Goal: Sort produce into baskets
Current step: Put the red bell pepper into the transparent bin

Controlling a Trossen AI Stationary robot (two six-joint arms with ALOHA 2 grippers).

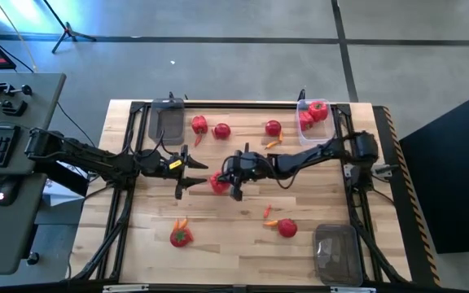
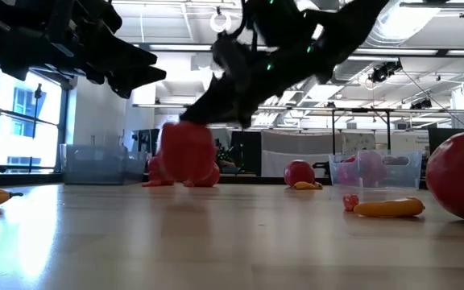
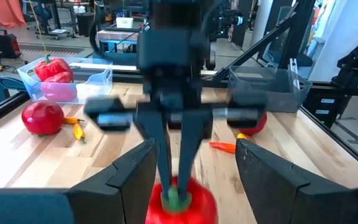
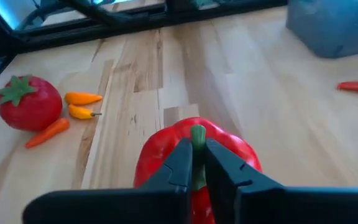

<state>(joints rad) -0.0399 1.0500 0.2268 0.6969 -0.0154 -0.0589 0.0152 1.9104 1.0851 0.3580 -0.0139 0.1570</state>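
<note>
Wood-plank table (image 1: pixel 243 252) sits in an open workshop with a grey floor. Three clear tubs on it: one at 11 o'clock (image 1: pixel 167 120), one at 1 o'clock (image 1: pixel 317 120) holding red peppers, one at 5 o'clock (image 1: pixel 336 252). Right hand (image 1: pixel 233 182) is near centre, fingers pinched together on the green stem of a red pepper (image 1: pixel 219 184) that is held up off the table. Left hand (image 1: pixel 187 169) is just beside it at 9 o'clock, fingers spread apart, gripping nothing. Loose produce: tomatoes at 12 o'clock (image 1: pixel 221 129) and (image 1: pixel 273 127), another at 5 o'clock (image 1: pixel 287 228), one at 7 o'clock (image 1: pixel 180 237) with small orange carrots (image 1: pixel 181 222) beside it.
</note>
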